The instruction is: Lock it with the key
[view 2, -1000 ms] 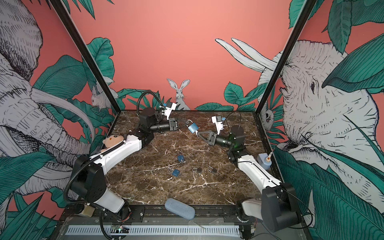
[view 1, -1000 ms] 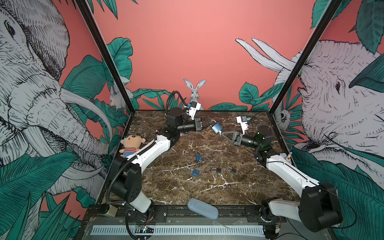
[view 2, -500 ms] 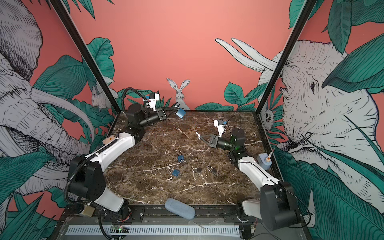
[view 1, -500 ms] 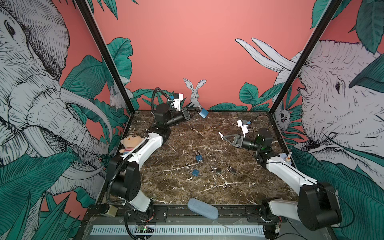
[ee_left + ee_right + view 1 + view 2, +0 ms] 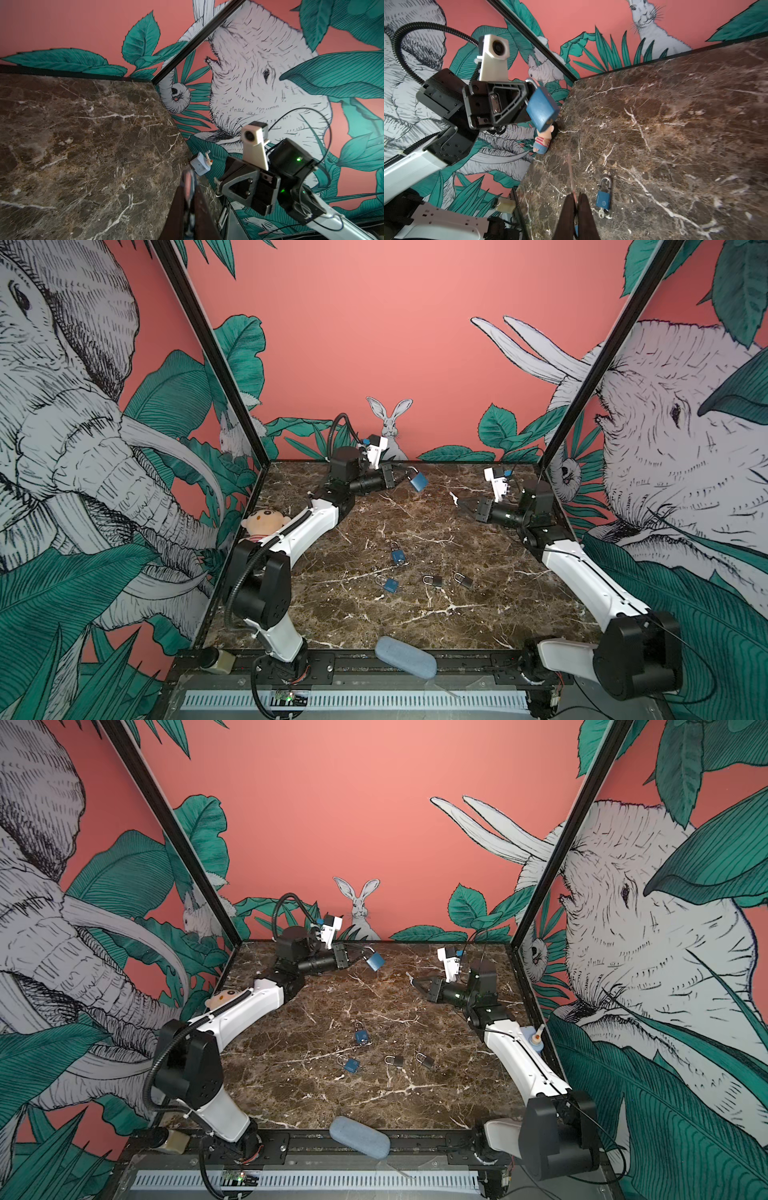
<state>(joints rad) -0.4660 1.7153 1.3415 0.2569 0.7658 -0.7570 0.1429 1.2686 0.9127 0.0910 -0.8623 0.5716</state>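
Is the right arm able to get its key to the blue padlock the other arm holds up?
Probably yes: the blue padlock hangs from the left gripper above the table, and nothing stands between it and the right gripper with its key.

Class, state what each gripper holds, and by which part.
Left gripper: blue padlock, by its shackle. Right gripper: apparently a key, by its head end.
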